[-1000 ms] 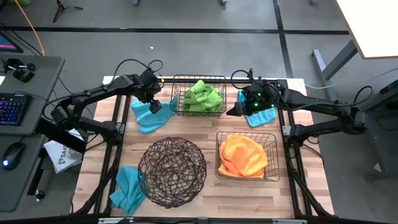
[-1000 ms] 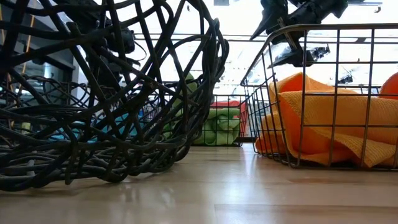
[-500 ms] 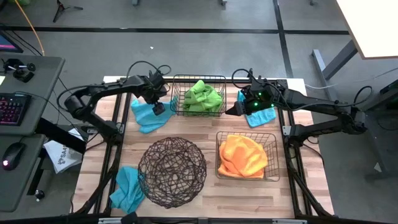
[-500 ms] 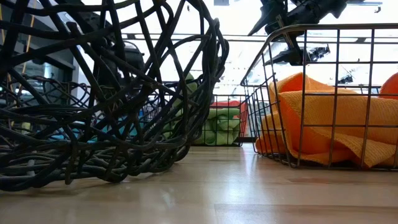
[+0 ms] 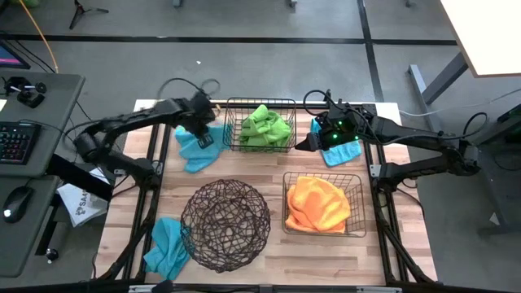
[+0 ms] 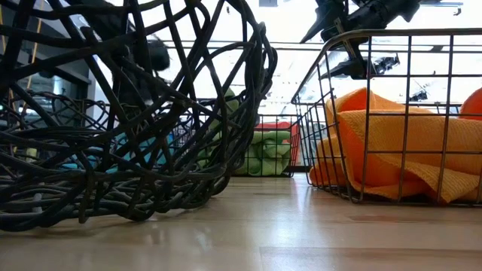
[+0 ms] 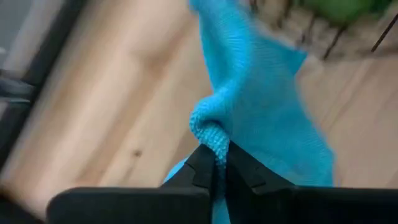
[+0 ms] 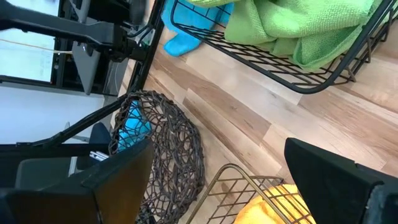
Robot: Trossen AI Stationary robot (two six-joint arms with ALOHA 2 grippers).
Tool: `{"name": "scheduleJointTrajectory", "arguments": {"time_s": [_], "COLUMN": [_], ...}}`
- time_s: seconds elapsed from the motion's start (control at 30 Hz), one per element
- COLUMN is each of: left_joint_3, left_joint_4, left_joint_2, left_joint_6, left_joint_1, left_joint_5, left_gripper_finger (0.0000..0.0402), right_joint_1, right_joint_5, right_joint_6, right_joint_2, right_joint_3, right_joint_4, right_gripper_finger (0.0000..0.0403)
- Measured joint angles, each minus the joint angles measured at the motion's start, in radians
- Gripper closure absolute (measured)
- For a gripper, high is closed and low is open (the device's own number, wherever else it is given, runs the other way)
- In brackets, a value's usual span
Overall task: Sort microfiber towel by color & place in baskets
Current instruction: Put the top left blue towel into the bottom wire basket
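Note:
My left gripper (image 5: 203, 137) is at the table's far left, shut on a blue towel (image 5: 195, 149) that lies beside the far rectangular basket (image 5: 230, 130) holding green towels (image 5: 262, 126). My right gripper (image 5: 312, 144) hangs open at the far right next to another blue towel (image 5: 340, 152), with nothing between its fingers (image 8: 112, 180). A second rectangular basket (image 5: 358, 203) holds orange towels (image 5: 319, 203). The round wire basket (image 5: 225, 225) stands at the near middle, and a third blue towel (image 5: 167, 248) lies flat to its left. My left gripper pinches a raised fold (image 7: 211, 134) of the blue towel between its two fingers. They come from above, pointing down. The fold stands up bunched at the fingertips, while the rest of the cloth (image 7: 273, 118) spreads out on the table toward the green towels' basket.
Bare wood shows between the three baskets (image 5: 273, 167) and along the table's near edge. A desk with a keyboard (image 5: 16, 142) and a mouse stands left of the table. Cables loop over both arms at the far edge.
My left gripper has come down on the far-left blue towel. The cloth has drawn in under it and now looks narrower than a second ago. My right gripper has kept still.

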Motion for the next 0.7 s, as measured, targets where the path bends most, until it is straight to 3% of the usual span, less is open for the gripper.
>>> {"name": "scheduleJointTrajectory", "arguments": {"time_s": [0.2, 0.4, 0.53, 0.7], "left_joint_3": [0.0, 0.024, 0.113, 0.24], "left_joint_4": [0.0, 0.01, 0.017, 0.09], "left_joint_2": [-0.34, -0.66, -0.74, -0.694], "left_joint_6": [-0.132, -0.392, -0.548, -0.637], "left_joint_1": [0.005, -0.091, -0.211, -0.385], "left_joint_5": [0.027, 0.052, 0.022, -0.073], "left_gripper_finger": [0.04, 0.0401, 0.0401, 0.0401], "right_joint_1": [0.0, 0.014, 0.014, -0.003], "right_joint_5": [0.001, 0.095, 0.116, 0.123], "right_joint_6": [-0.047, -0.147, -0.234, -0.317], "right_joint_2": [0.0, 0.0, 0.0, -0.007], "right_joint_3": [0.0, 0.0, 0.0, 0.0], "right_joint_4": [0.035, 0.273, 0.4, 0.442], "right_gripper_finger": [0.0045, 0.0045, 0.0045, 0.0045]}}
